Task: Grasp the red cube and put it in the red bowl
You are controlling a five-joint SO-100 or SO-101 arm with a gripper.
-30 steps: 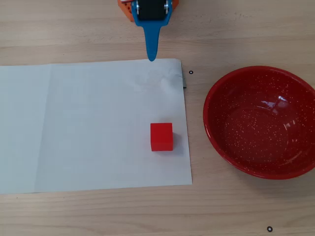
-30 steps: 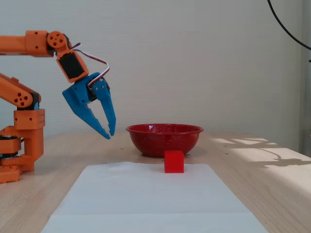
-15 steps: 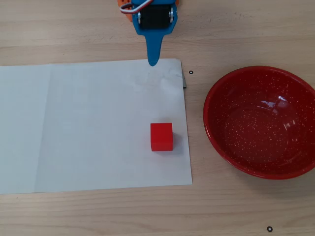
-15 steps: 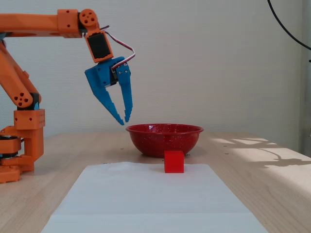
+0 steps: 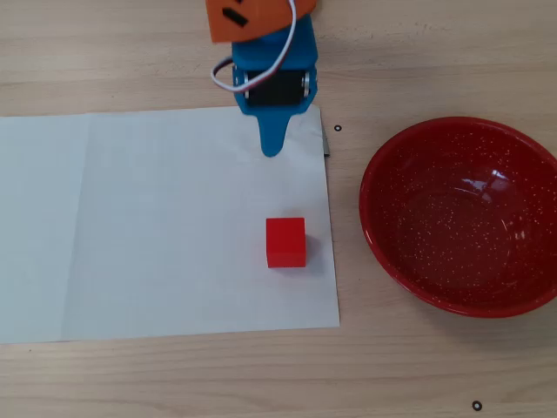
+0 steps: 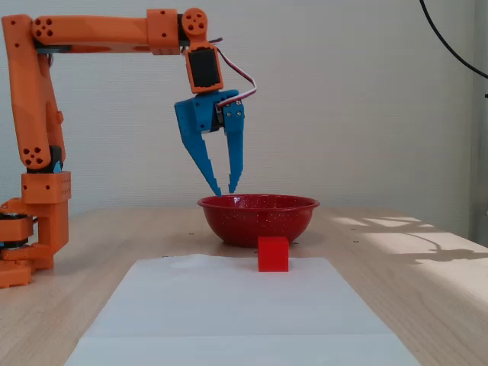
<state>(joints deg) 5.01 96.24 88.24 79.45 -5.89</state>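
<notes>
Swung out from the base side and risen since a second ago, now reaching over the paper's far edge; cube and bowl unmoved. Reach step under way, nothing grasped yet.

Starting at the left of the fixed view: orange arm folded up and stretched level across the top, wrist bent down. Blue gripper hanging high, tips aimed at the worktop, jaws parted narrowly with a slim gap between the tips, holding nothing. Seen from overhead, gripper pointing down the frame toward the cube, tip over the white paper sheet near its top edge.

Further right: red cube sitting flat on the paper near its right edge, well apart from the jaws and roughly in line below them in the overhead view. In the fixed view, red cube standing in front of the bowl, well below the tips.

Farthest right: red bowl on the bare worktop, beside the paper, empty, just right of the cube in the overhead view; red bowl behind the cube in the fixed view.

Next move, by the look of it: more reach forward to get above the cube, wider jaws to straddle it, then a straight drop. Gap looks too slim for the cube as it stands.
</notes>
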